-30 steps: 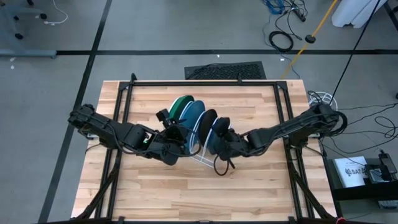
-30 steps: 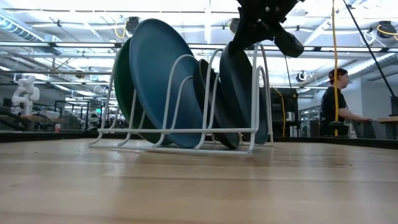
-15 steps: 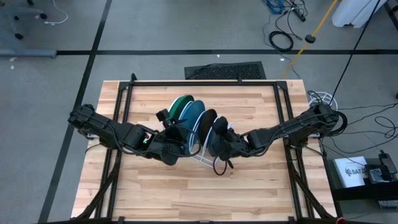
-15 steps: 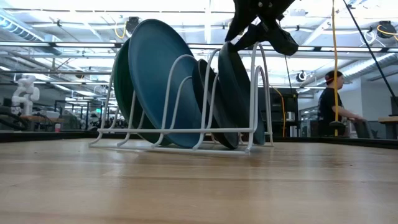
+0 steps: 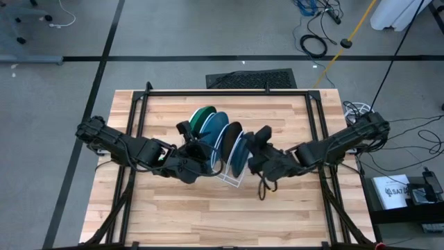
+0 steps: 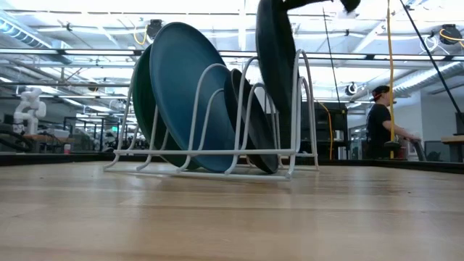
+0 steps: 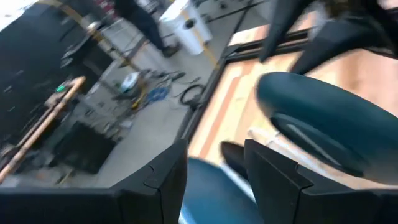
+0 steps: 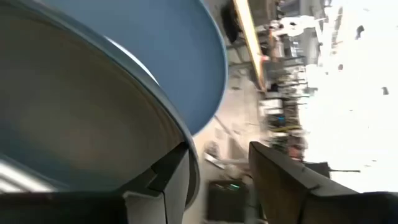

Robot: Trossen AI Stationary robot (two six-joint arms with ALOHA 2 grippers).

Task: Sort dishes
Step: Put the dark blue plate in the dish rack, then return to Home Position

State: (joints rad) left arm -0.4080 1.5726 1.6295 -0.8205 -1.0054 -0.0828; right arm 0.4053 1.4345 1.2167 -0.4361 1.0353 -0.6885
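Table (image 5: 173, 215): white rack (image 6: 217, 156) holds plates; person (image 6: 380, 119) behind.

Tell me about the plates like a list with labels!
Rack: white wire, standing on the table
In the rack: green plate, blue plate, black plate, all on edge
Teal plate: held higher than the others, at the rack's end
Right gripper: holds the teal plate
Left gripper: beside the rack, near the blue plate
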